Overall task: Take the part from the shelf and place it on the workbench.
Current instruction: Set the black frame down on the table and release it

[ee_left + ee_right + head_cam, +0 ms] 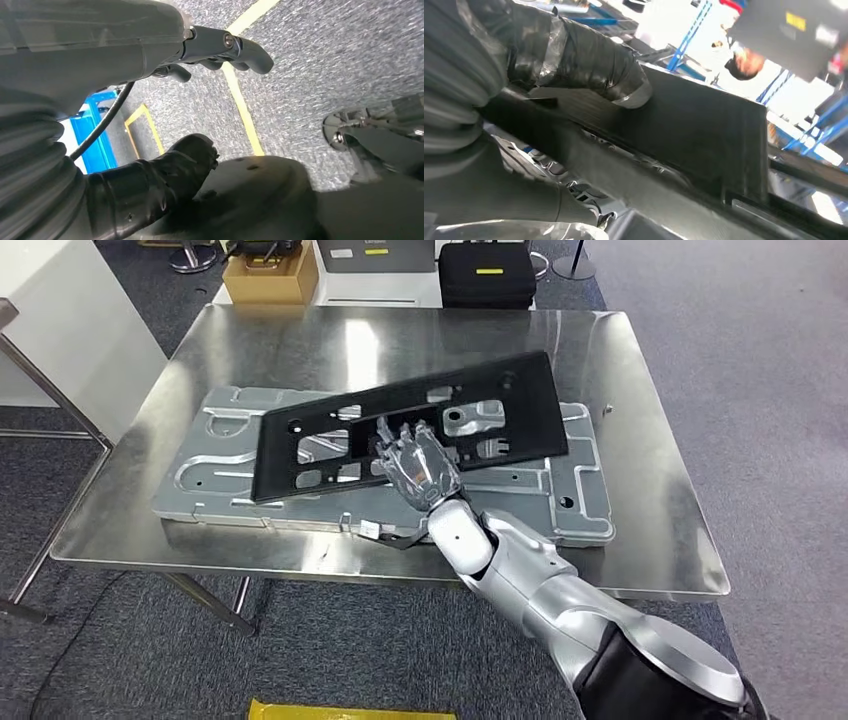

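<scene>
Silver and jointed, the right arm [560,590] enters from the lower right of the head view, and the right hand [420,465] grips the black part [300,445] near its middle. That flat frame is held slanted above a grey metal panel [590,510] on the steel workbench [640,370], centre frame. Placement is still under way; the right hand stays closed on the part and is moving fast. Left hand [165,175] hangs over carpet, fingers open, holding nothing.
</scene>
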{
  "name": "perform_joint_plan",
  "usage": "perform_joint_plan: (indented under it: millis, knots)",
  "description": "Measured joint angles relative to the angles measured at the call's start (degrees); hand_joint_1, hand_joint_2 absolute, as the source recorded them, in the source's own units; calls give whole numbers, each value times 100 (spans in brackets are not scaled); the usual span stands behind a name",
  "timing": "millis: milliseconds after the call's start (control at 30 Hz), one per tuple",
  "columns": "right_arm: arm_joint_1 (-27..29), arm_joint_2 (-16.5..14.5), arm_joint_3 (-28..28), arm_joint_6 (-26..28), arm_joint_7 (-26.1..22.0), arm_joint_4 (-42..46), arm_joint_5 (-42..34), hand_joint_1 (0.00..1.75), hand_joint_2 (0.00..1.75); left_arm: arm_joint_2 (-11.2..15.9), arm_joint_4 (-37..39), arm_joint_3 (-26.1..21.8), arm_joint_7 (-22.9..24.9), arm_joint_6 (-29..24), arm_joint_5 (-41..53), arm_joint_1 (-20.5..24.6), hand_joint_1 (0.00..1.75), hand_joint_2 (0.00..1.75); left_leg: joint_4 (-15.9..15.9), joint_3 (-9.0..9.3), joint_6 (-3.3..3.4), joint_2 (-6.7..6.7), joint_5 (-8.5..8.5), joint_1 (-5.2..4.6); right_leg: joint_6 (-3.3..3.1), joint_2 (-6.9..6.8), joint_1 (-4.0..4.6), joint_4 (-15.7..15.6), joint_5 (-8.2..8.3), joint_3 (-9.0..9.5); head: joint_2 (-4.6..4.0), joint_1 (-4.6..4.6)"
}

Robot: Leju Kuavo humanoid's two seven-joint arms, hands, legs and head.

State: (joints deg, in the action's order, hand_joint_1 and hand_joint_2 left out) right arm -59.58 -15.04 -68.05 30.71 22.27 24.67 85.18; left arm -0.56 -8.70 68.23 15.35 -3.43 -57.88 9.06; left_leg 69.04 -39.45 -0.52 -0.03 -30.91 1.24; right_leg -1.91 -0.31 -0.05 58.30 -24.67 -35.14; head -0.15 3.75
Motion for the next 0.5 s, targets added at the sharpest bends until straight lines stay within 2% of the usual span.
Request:
perform_joint_plan:
  millis: [33, 67, 100, 133, 200, 233, 267, 367, 400, 433, 500]
  knots:
    - [8, 3, -101, -50, -3, -128, -1, 175, 175, 1, 0, 12, 0, 0, -8, -23, 0, 175, 326, -155, -12, 0, -103, 2, -8, 7, 3, 8, -6, -1, 0, 1]
    - [17, 9, -182, -101, -9, -240, -2, 175, 175, 2, 0, 21, 1, -1, -13, -42, 0, 175, 498, -247, -23, 1, -109, 5, -12, 19, 1, 20, -16, -2, 0, 0]
    - [24, 17, -236, -149, -14, -328, -3, 175, 175, 3, 0, 29, 1, -1, -17, -57, 0, 175, 471, -248, -34, 2, -15, 10, -8, 37, -4, 39, -28, -2, 0, 0]
    - [28, 25, -266, -194, -18, -398, -4, 175, 175, 6, 0, 33, 1, -1, -20, -68, 0, 175, 232, -148, -41, 2, 166, 18, 5, 58, -13, 64, -47, 0, 0, 0]
    - [25, 39, -281, -259, -27, -502, -9, 175, 175, 10, 0, 37, 0, 0, -22, -79, 0, 175, -481, 169, -50, -3, 481, 27, 60, 95, -14, 147, -104, -17, 0, -3]
    - [24, 45, -284, -281, -37, -548, -12, 175, 175, 13, 0, 38, -1, 1, -24, -82, 0, 175, -723, 280, -32, -10, 549, 24, 93, 111, -6, 186, -125, -37, 0, -4]
    - [25, 54, -284, -295, -49, -587, -14, 175, 175, 13, 0, 39, -2, 3, -25, -82, 0, 175, -838, 330, -8, -18, 550, 17, 120, 123, 7, 213, -138, -57, 0, -5]
    - [29, 87, -287, -336, -74, -672, -16, 175, 175, 14, 0, 41, -3, 13, -28, -82, 0, 175, -855, 333, 104, -21, 545, 1, 190, 131, -2, 235, -153, -80, 0, -5]
    - [27, 99, -287, -352, -79, -693, -16, 175, 175, 14, 0, 41, -4, 15, -30, -83, 0, 175, -867, 340, 140, -16, 552, 5, 217, 121, -13, 302, -205, -107, 0, -3]
    - [25, 110, -287, -377, -91, -710, -18, 175, 175, 13, 0, 41, -6, 17, -33, -82, 0, 175, -879, 348, 174, -11, 558, 14, 244, 111, -21, 470, -312, -182, 0, -2]
    - [30, 127, -287, -449, -139, -742, -27, 175, 175, 13, 0, 41, -14, 18, -44, -85, 0, 175, -884, 354, 215, -3, 555, 11, 289, 89, -32, 1111, -629, -490, 0, 1]
